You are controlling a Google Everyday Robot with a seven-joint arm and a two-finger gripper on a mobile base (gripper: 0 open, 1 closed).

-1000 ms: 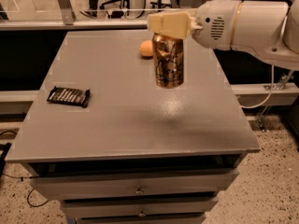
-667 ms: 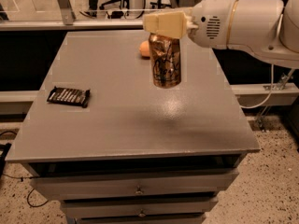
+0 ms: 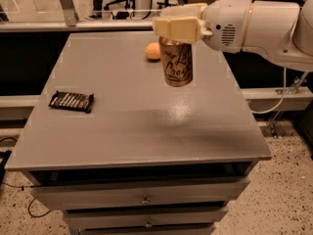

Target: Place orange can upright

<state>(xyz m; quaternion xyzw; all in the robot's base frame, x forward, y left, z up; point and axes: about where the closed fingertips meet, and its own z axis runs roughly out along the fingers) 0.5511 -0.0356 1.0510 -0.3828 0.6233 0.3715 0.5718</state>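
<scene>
The orange can (image 3: 177, 62) is orange-gold with dark cursive lettering. It hangs upright in the air over the back right part of the grey table (image 3: 137, 126). My gripper (image 3: 177, 27) is shut on the can's top, reaching in from the right on a white arm (image 3: 254, 23). The can's base is well above the tabletop, and its shadow falls on the surface below.
A small round orange ball (image 3: 153, 51) lies on the table just behind and left of the can. A dark wrapped snack bar (image 3: 71, 101) lies at the left. The table's right edge is close under the arm. Drawers are below the front edge.
The arm has kept the can in about the same place, still upright and still above the table. The ball and snack bar have not moved.
</scene>
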